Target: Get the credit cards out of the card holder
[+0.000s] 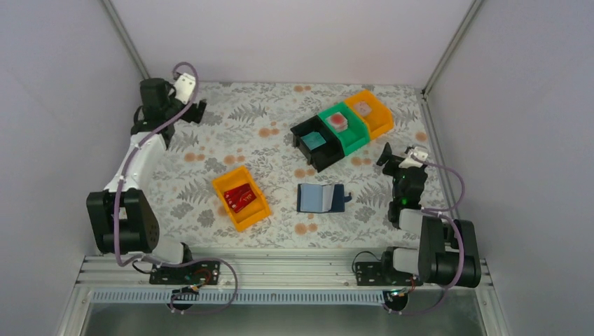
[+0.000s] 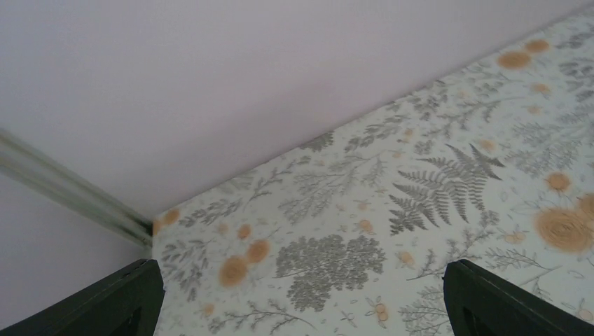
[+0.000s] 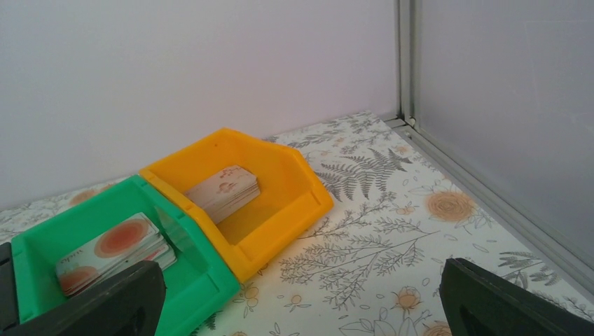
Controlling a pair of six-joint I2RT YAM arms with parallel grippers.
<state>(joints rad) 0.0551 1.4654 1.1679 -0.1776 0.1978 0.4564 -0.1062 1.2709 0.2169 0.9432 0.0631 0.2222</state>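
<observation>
The card holder, a dark navy wallet, lies open near the middle of the table with its paler blue sleeves up. I cannot tell whether cards are in it. Red credit cards lie in the near orange bin. My left gripper is open and empty at the far left back corner, over bare patterned table in the left wrist view. My right gripper is open and empty, right of the wallet; in the right wrist view it faces the bins. The wallet is out of both wrist views.
A row of bins stands at the back: black holding a teal card, green holding pinkish-white cards, orange holding pale cards. Enclosure walls and corner posts surround the table.
</observation>
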